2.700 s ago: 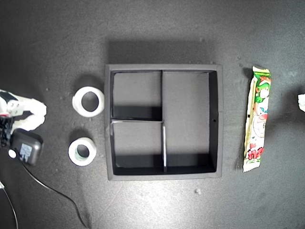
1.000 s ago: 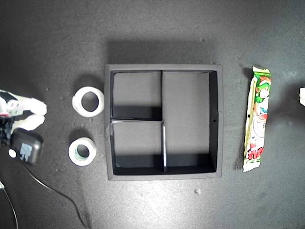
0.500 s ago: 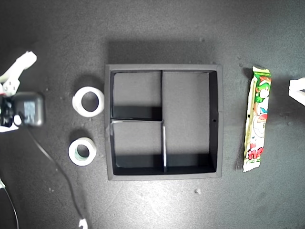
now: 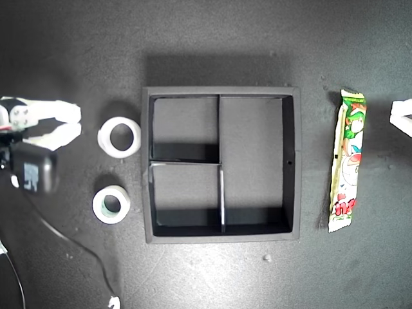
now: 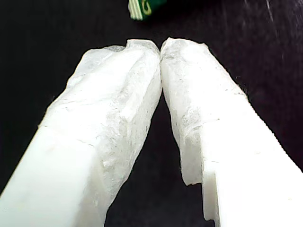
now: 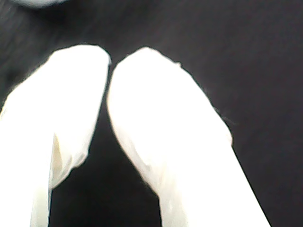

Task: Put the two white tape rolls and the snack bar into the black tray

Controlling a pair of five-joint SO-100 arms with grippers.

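Exterior view, left to right.

- My second pincer (image 4: 78, 121), white: has swung down from the upper left and is now level with the larger white tape ring (image 4: 103, 138). Tips narrow, nearly meeting, so it must open to grasp.
- Greenish-white tape ring (image 4: 96, 205): lower left, untouched.
- Square black divided tray (image 4: 147, 164): centre, empty.
- Long green-and-white snack bar (image 4: 347, 161): right of the tray.
- My first pincer (image 4: 400, 117): right edge, closed on nothing.
- Dark worktop (image 4: 64, 51): nothing blocks either approach.

Snack bar (image 5: 146, 8) mostly cropped; tape roll (image 6: 35, 2) blurred.
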